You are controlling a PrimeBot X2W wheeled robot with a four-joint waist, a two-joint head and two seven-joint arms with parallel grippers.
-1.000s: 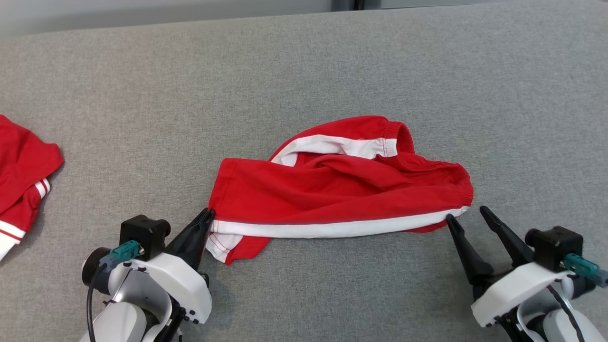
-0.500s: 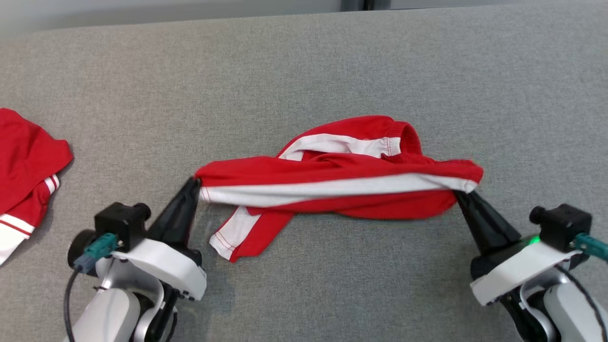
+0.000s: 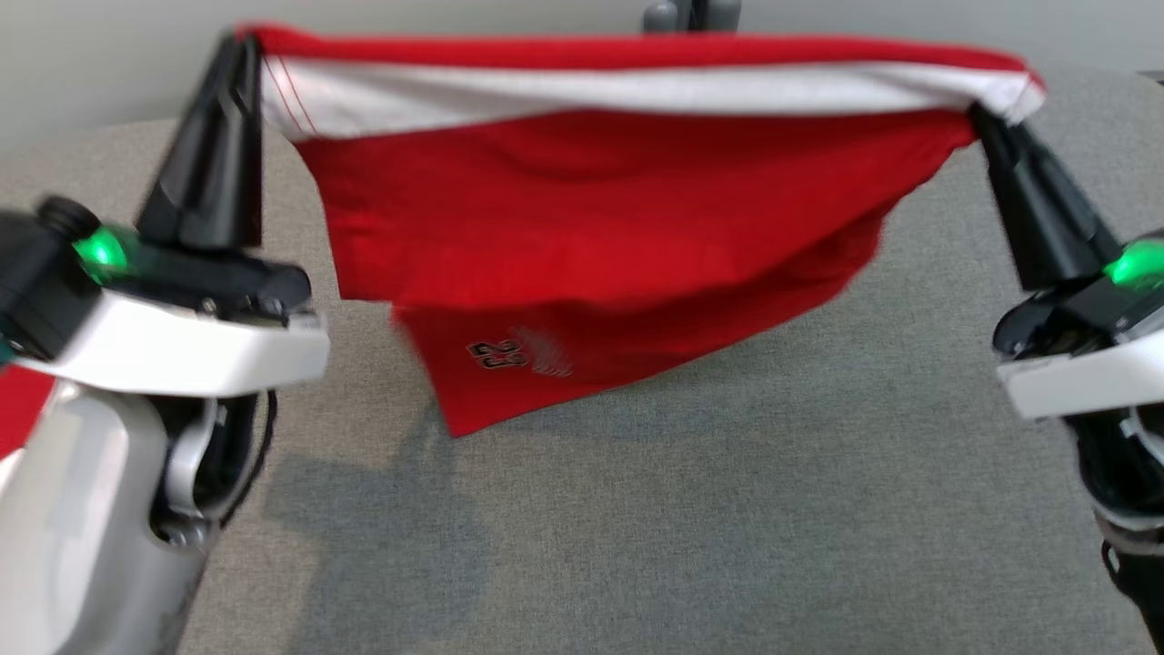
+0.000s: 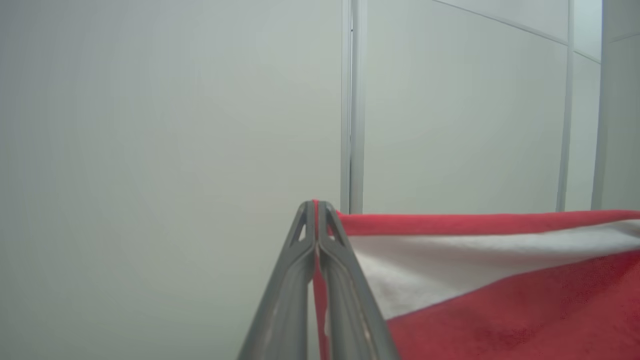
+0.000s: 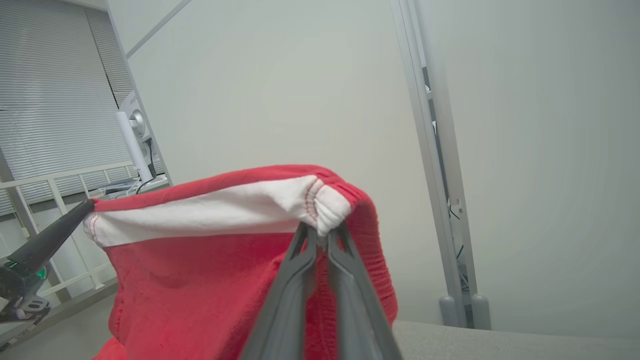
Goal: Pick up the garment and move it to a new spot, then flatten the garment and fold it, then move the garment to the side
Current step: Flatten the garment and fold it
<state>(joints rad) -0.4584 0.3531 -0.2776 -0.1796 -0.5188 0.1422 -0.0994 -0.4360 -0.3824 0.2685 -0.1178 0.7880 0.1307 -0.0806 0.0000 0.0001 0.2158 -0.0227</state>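
Garment (image 3: 591, 209) lifted from table (image 3: 727, 509) | both jaws clenched on its corners | head view: number print (image 3: 498, 355)

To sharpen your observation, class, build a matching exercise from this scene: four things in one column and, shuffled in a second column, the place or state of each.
Column one
1. left gripper
2. right gripper
3. white stripe
4. printed number

Column two
A. shut on the gathered waistband end, upper right of the head view
B. low on the hanging red cloth, near its bottom corner
C. shut on a corner of the garment, upper left of the head view
D. stretched along the top edge between the two grippers

Pairs: 1-C, 2-A, 3-D, 4-B
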